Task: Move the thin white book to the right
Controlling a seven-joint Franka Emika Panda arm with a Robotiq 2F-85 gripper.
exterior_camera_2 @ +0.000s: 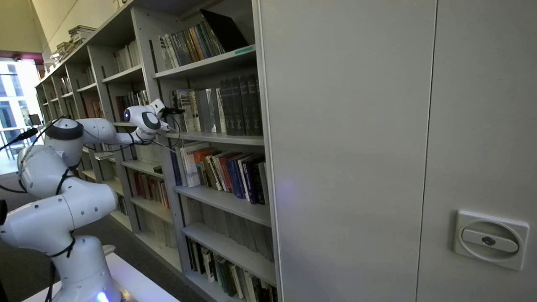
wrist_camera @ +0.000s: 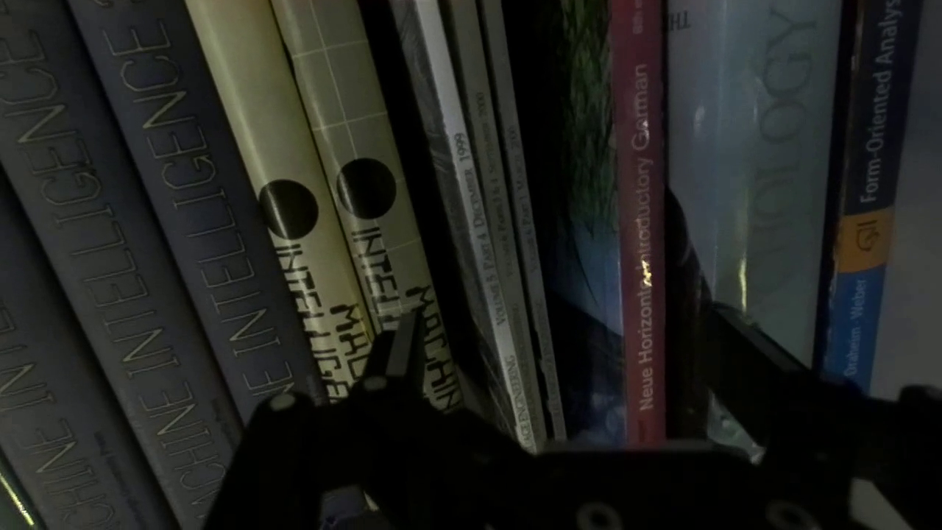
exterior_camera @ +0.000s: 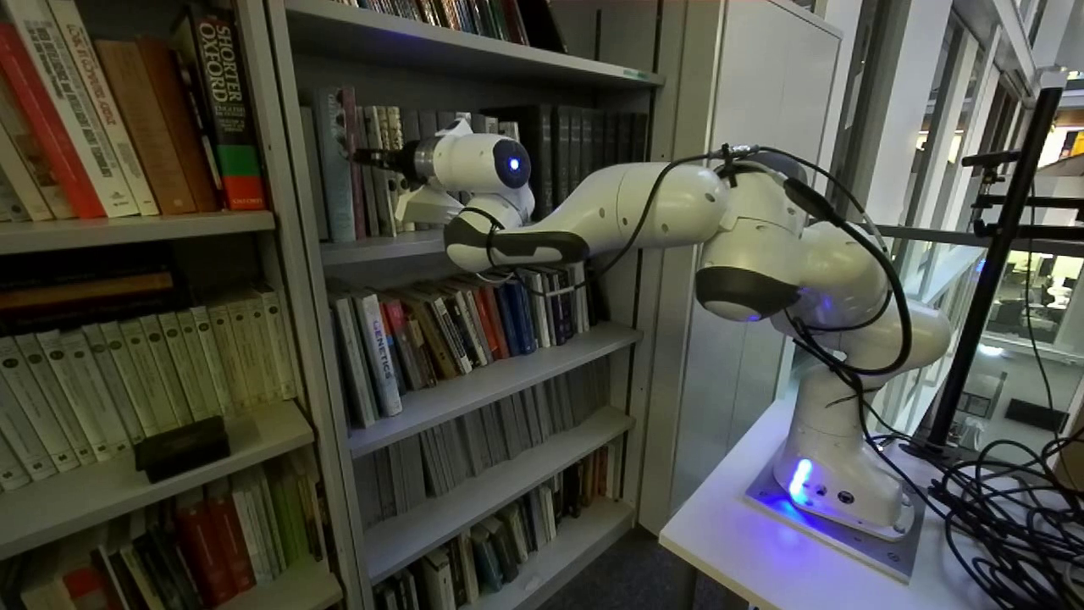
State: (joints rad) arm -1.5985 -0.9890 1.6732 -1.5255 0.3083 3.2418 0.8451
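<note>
In the wrist view, a thin white book [wrist_camera: 458, 143] stands slightly tilted, with two thin grey journals [wrist_camera: 491, 154] beside it. A red-spined German book [wrist_camera: 642, 221] stands upright nearby, with its dark glossy cover showing. My gripper [wrist_camera: 567, 315] is open. Its fingers are spread wide, one in front of a cream Machine Intelligence book, the other in front of a pale blue book. The thin books and the red spine lie between them. Whether the fingers touch any book, I cannot tell. In both exterior views, the gripper [exterior_camera: 366, 158] [exterior_camera_2: 175, 111] is at this shelf's books. The thin white book is hard to make out there.
Cream Machine Intelligence books [wrist_camera: 342, 81] stand on one side, the pale blue book [wrist_camera: 765, 132] on the other. The pale blue book [exterior_camera: 334, 169] stands near the shelf's upright. The shelf above [exterior_camera: 474, 47] and the shelf board below [exterior_camera_2: 218, 137] bound the row. Dark volumes [exterior_camera_2: 241, 105] fill its far end.
</note>
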